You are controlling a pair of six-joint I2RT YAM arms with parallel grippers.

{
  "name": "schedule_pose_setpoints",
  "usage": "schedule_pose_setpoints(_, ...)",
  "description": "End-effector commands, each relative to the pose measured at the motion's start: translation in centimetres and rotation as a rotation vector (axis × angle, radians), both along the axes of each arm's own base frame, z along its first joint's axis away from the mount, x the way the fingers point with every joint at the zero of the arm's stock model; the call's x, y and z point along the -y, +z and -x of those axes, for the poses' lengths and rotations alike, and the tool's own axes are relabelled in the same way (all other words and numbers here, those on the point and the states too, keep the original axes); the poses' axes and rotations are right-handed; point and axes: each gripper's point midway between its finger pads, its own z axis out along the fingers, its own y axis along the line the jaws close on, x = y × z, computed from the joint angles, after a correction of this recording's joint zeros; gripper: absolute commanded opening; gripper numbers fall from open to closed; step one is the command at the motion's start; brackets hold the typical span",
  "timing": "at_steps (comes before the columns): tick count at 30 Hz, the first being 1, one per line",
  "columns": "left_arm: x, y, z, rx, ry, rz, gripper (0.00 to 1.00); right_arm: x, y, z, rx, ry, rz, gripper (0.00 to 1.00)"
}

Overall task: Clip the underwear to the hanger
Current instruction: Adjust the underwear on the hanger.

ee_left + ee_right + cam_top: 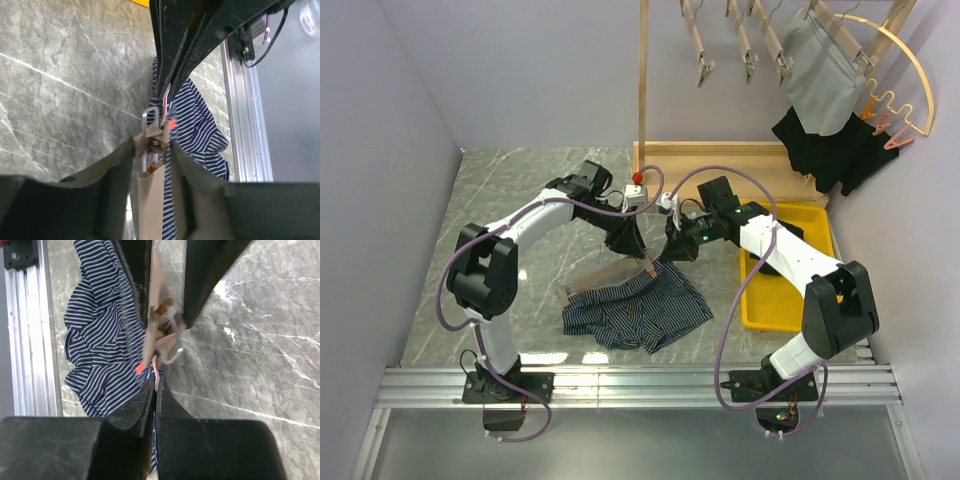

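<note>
Here left gripper (pixel 152 150) opens around hanger clip (pixel 154 136), right gripper (pixel 155 389) pinches underwear (pixel 100 340), yellow bin (pixel 756 302) beside.

The left arm (pixel 532 222) and right arm (pixel 782 252) share one build: white shells over the long links, bulky black housings at the joints. A purple cable (pixel 447 300) loops loosely along each (the right arm also shows a small green light (pixel 703 238)). Black bases (pixel 505 385) anchor them. The left hand (pixel 151 146) and right hand (pixel 154 390) have matte black, wedge-shaped fingers (pixel 112 187).
</note>
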Motion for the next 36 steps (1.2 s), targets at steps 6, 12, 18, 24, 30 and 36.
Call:
schedule_pose_setpoints(6, 0.3, 1.5, 0.4, -0.001, -0.062, 0.025, 0.50, -0.8, 3.9, 0.4, 0.149, 0.087, -0.032, 0.00)
schedule_pose_setpoints(12, 0.3, 1.0, 0.4, -0.025, -0.075, 0.012, 0.55, -1.0, 3.9, 0.7, 0.161, 0.102, -0.025, 0.00)
schedule_pose_setpoints(18, 0.3, 1.1, 0.3, -0.020, -0.077, 0.018, 0.48, -1.2, 4.0, 0.8, 0.166, 0.112, -0.024, 0.00)
schedule_pose_setpoints(24, 0.4, 1.4, 0.5, -0.035, -0.095, 0.021, 0.45, -1.1, 3.8, 0.9, 0.164, 0.113, -0.020, 0.00)
schedule_pose_setpoints(30, 0.4, 1.2, 0.5, -0.046, -0.097, 0.020, 0.48, -1.1, 3.8, 0.9, 0.167, 0.112, -0.019, 0.00)
schedule_pose_setpoints(36, 0.4, 0.9, 0.8, -0.056, -0.104, 0.015, 0.49, -1.2, 4.0, 1.0, 0.167, 0.115, -0.021, 0.00)
